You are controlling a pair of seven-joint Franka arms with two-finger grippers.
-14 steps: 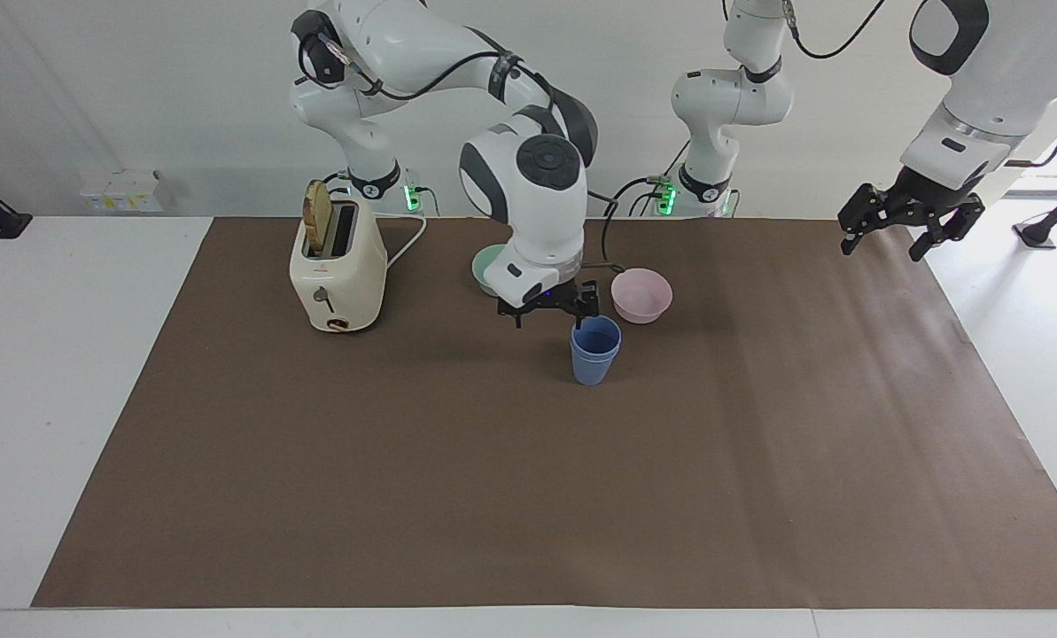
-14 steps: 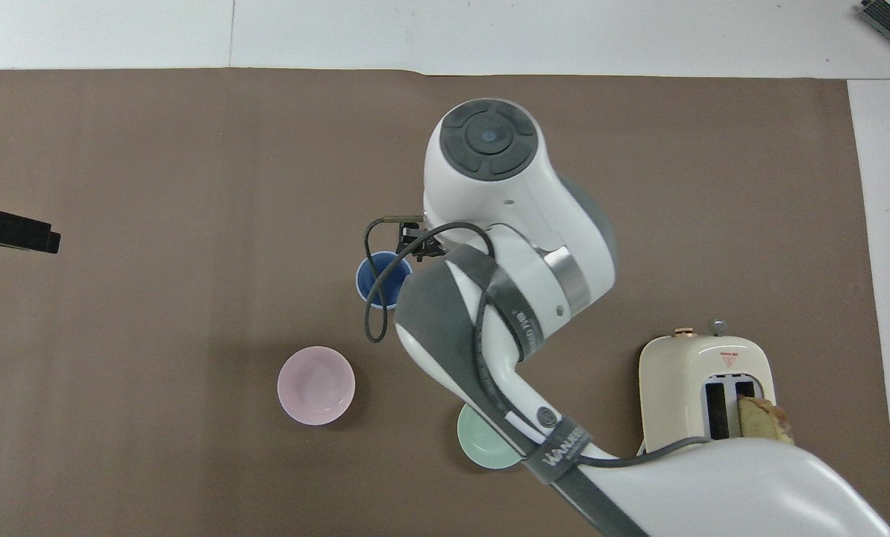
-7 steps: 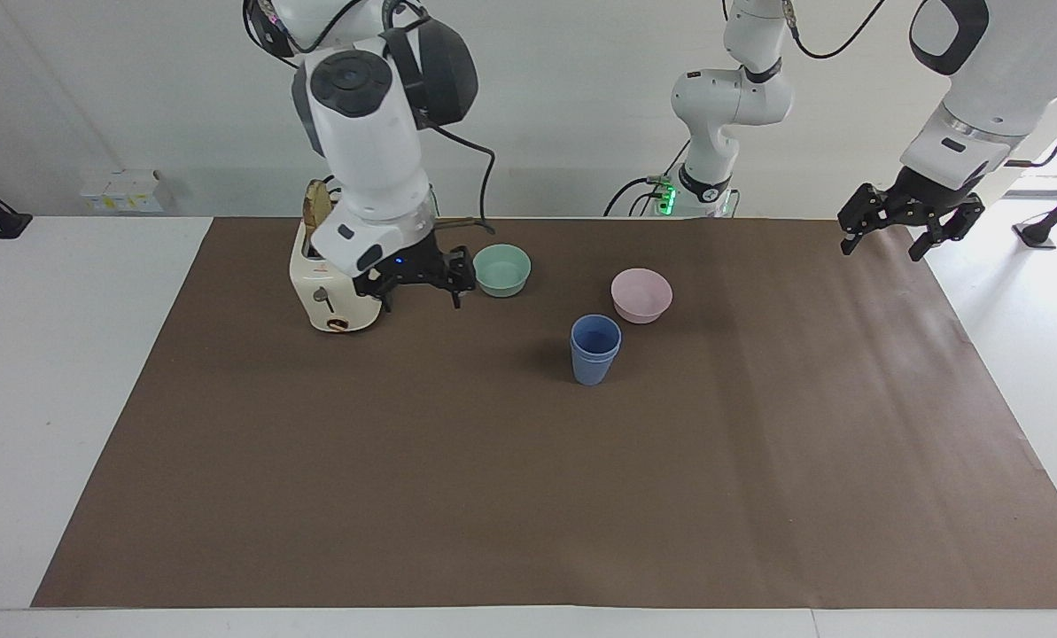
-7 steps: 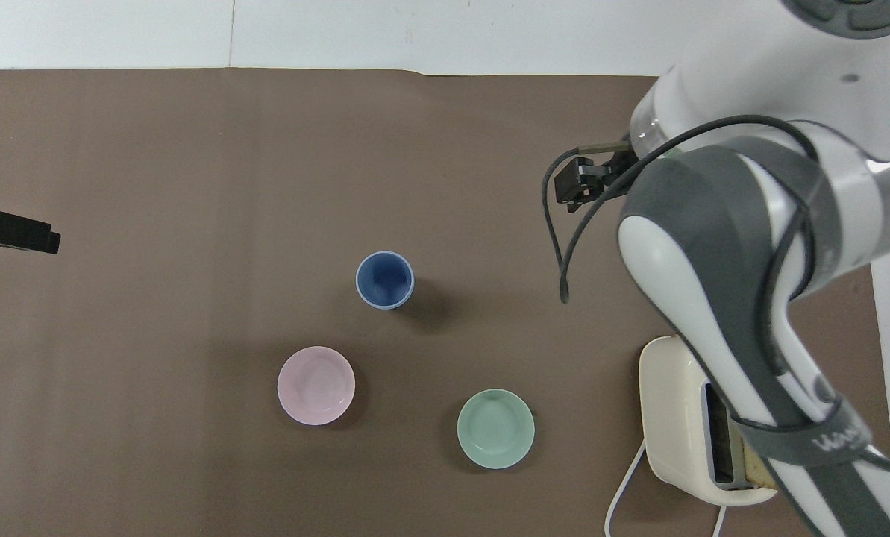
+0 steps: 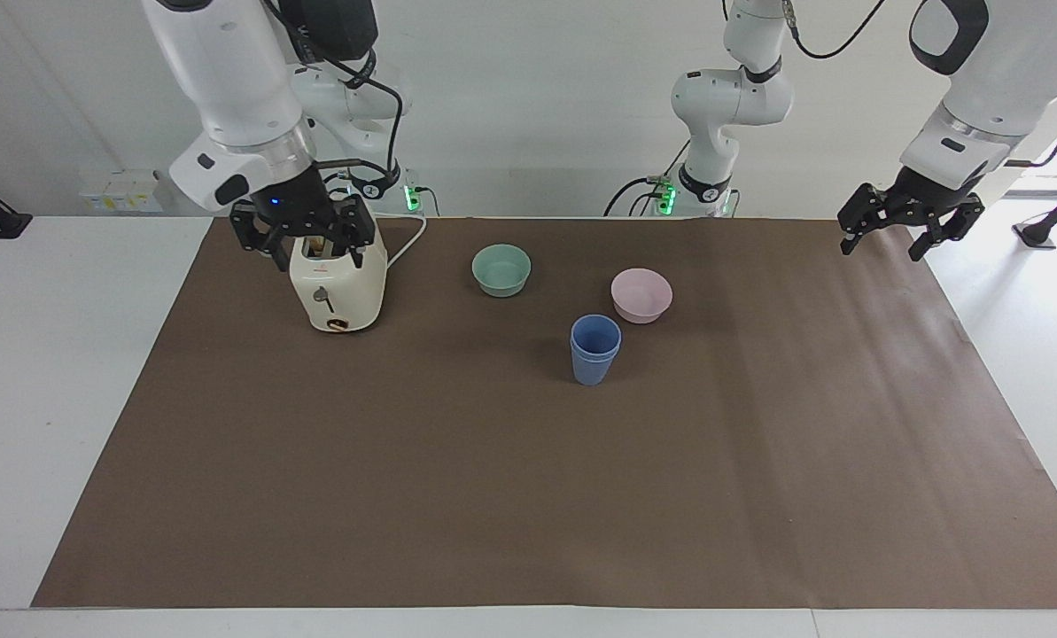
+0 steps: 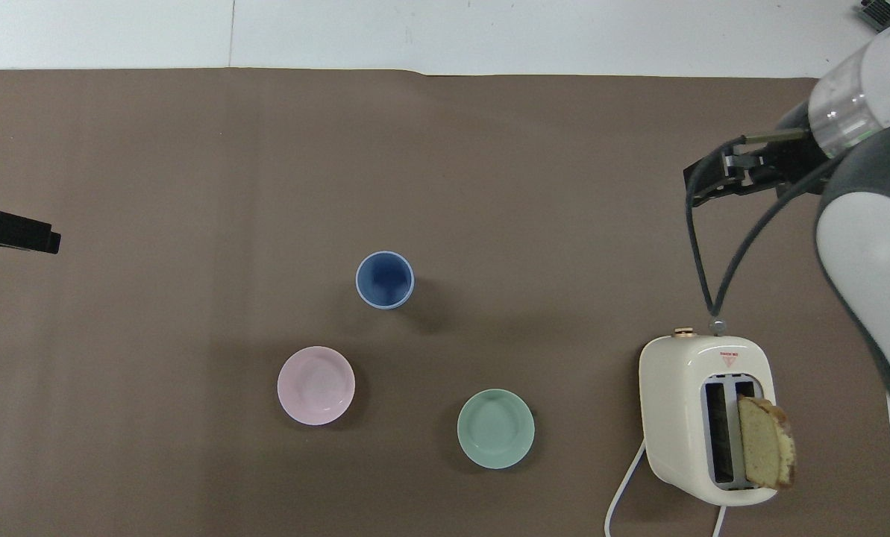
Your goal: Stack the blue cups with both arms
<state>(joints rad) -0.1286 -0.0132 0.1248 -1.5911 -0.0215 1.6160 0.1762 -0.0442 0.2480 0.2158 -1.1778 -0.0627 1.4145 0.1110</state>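
Blue cups [image 5: 595, 348] sit nested near the pink bowl [image 5: 641, 295], both open, empty end effectors, right [image 5: 302, 237] and left [image 5: 907, 225], hover wide, so just stay clear.

The counter [image 5: 67, 372] is covered by a matt brown paper sheet [image 5: 528, 496], faintly creased. The stacked blue cups [image 5: 595, 349] appear as matt, smooth plastic. The pink bowl [image 5: 641, 295] and the teal bowl [image 5: 501, 269] are finished smooth with a soft sheen. The toaster [image 5: 338, 292] is cased in glossy cream material.
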